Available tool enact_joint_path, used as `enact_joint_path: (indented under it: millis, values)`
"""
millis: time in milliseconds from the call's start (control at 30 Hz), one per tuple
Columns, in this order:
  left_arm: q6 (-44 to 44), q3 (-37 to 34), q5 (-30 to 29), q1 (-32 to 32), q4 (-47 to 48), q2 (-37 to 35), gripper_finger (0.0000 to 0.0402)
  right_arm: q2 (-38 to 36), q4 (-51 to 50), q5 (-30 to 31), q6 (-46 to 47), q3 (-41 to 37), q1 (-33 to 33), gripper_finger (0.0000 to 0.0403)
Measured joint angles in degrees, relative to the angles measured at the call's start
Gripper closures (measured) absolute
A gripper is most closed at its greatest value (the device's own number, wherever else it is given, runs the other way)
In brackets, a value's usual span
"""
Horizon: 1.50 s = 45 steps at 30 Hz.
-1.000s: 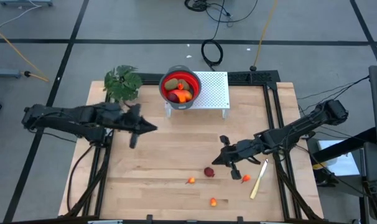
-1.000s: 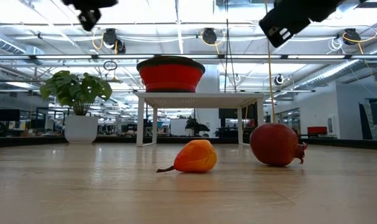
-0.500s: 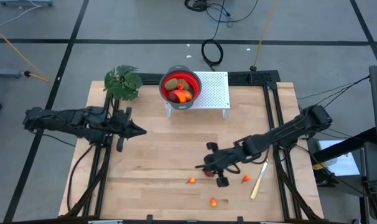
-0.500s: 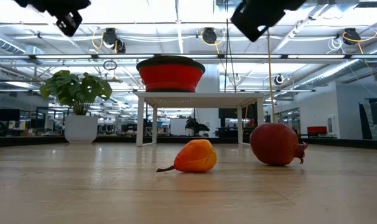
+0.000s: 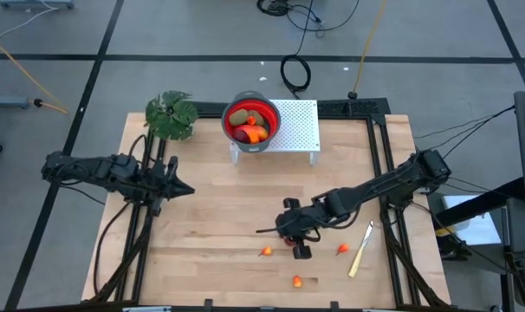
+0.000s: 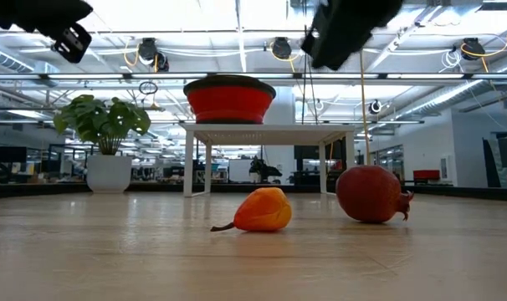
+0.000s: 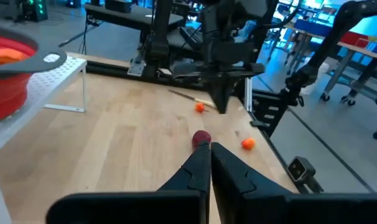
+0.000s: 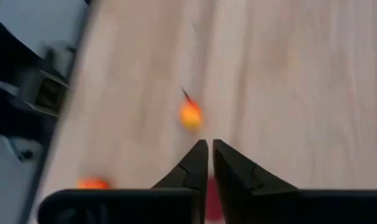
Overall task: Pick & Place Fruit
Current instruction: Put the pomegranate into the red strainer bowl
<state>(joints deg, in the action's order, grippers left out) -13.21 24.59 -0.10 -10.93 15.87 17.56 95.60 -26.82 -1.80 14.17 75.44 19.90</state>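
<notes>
Fruit, four small red and orange toy pieces (image 5: 290, 240), lies loose at the frame's lower centre; our right gripper (image 5: 280, 230) hovers over it with nearly-shut, empty fingers, and the left gripper (image 5: 186, 190) waits closed.

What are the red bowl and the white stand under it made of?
The bowl looks like soft matte silicone or plastic: ribbed, stepped walls suggest the collapsible kind. The stand looks like white-painted metal, with a perforated top and thin legs, though it may be plastic.
</notes>
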Motion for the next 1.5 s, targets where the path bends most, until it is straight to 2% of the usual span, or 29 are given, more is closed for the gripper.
enact_joint_path:
  millis: [167,467,600,733,867,1067,1300,1500]
  values:
    - [-0.02,-2.71,-0.41,-0.77,0.12,-3.40,0.0399,0.46,-2.00,-0.24,2.13,-0.04,-0.73,0.0343]
    - [-0.04,-5.47,-0.47,-1.00,0.49,-6.14,0.0395,0.89,-5.62,-8.94,4.93,-0.14,-1.84,0.0230]
    - [0.69,-5.47,-0.47,-1.00,0.60,-6.13,0.0398,0.87,-7.86,-12.13,11.06,-0.17,-2.73,0.0190]
    - [0.87,-5.47,-0.46,-1.00,0.67,-6.12,0.0389,0.89,-8.12,-11.93,18.86,-0.61,-3.19,0.0163]
    - [0.93,-5.47,-0.48,-1.00,0.70,-6.12,0.0388,0.89,-8.17,-11.80,26.82,-1.37,-3.38,0.0150]
    - [0.97,-5.47,-0.46,-1.00,1.57,-6.12,0.0400,0.87,-5.03,-11.72,31.69,-3.64,-2.55,0.0147]
    - [0.46,-5.47,-0.45,-1.00,2.02,-6.10,0.0386,0.87,-4.77,-11.49,31.71,-4.19,-2.57,0.0149]
    - [0.43,-5.47,-0.45,-1.00,2.02,-6.10,0.0394,0.53,-4.97,-11.60,29.27,-4.22,-3.05,0.0158]
